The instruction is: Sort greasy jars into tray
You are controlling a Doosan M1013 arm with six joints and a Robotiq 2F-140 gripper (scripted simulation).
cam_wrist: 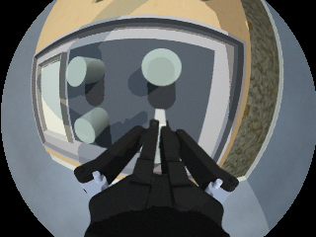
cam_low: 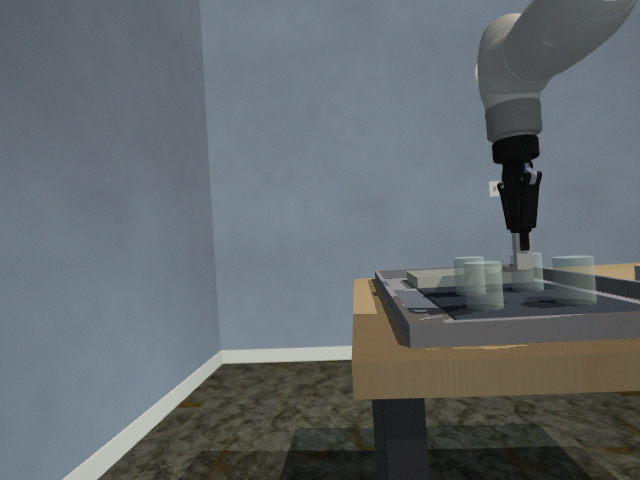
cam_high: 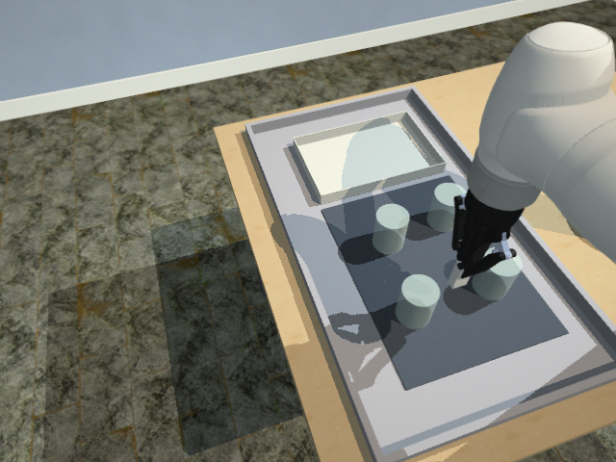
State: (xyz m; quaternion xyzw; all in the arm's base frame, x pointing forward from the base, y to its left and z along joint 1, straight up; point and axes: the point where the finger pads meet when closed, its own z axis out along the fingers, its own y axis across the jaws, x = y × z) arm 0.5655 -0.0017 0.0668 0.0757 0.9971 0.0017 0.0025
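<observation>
Four pale green, clear jars stand upright on the dark mat (cam_high: 473, 343) (cam_wrist: 195, 99). Two are nearest the tray: one jar (cam_high: 391, 228) (cam_low: 467, 273) (cam_wrist: 92, 125) and another jar (cam_high: 443, 214) (cam_wrist: 85, 71) on the arm's side. Farther from the tray are a third jar (cam_high: 418, 300) (cam_low: 485, 289), mostly behind the fingers in the wrist view, and a fourth jar (cam_high: 492, 288) (cam_low: 573, 279) (cam_wrist: 161, 66). My gripper (cam_high: 458, 277) (cam_low: 523, 260) (cam_wrist: 159, 116) is shut and empty, tips low between these two, nearer the fourth, with a visible gap. The cream tray (cam_high: 347, 190) (cam_wrist: 63, 99) holds no jar.
The steel table top (cam_high: 427, 412) has a raised grey rim (cam_high: 330, 107) around the mat and tray. A wooden table border (cam_high: 298, 368) lies outside it. The tray sits just past one end of the mat.
</observation>
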